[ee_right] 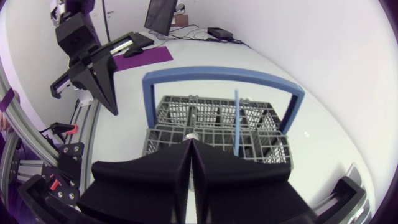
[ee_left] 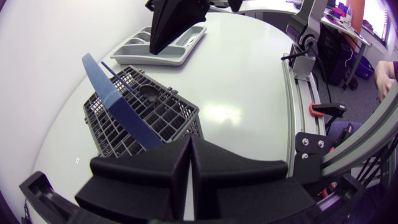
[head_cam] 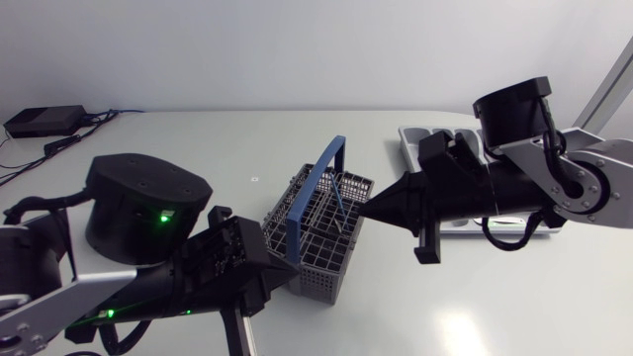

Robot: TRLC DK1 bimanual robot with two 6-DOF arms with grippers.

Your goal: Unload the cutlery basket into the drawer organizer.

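Head view, one basket, one organizer, left gripper clenched, right gripper clenched

You had one basket, one organizer, two utensils showing, a blue utensil and a grey utensil, and two grippers, the left gripper and the right gripper.

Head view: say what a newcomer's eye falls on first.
The grey cutlery basket with its upright blue handle stands mid-table. The left arm and right arm, big and black, point their closed jaws at it from either side. The pale drawer organizer lies behind the right arm.
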